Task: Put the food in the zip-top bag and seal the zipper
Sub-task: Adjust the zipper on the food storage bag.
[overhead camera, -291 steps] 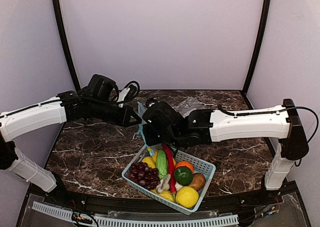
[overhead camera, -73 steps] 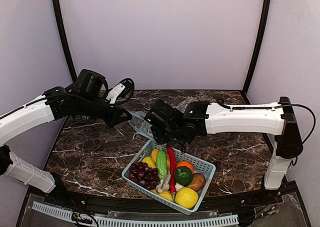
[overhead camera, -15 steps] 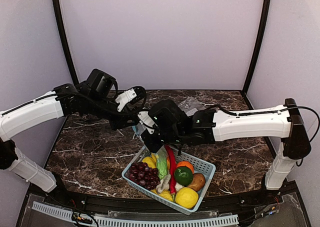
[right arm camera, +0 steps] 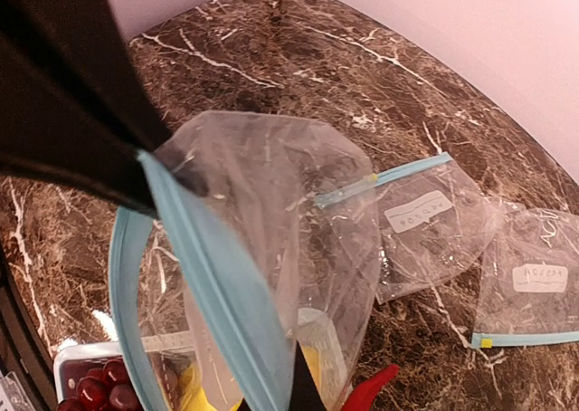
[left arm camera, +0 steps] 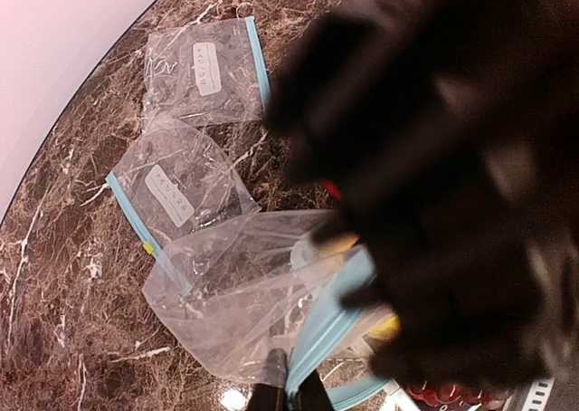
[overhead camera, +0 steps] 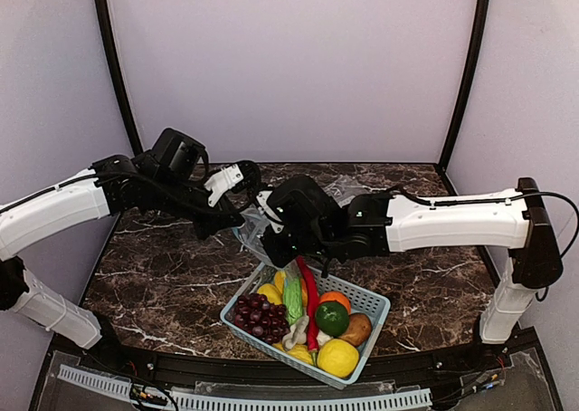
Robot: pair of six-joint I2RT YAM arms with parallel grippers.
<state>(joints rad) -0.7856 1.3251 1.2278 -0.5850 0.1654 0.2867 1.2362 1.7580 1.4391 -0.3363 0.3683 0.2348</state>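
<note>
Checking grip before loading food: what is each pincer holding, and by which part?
Both hold the zip-top bag by its zipper: left pincer and right pincer pinch separate spots along it.

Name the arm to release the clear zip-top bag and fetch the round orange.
Right, probably. Both tools pinch the bag at its light blue zipper strip, but the right tool hangs nearer the blue plastic basket holding the orange; the left tool can hold the bag.
</note>
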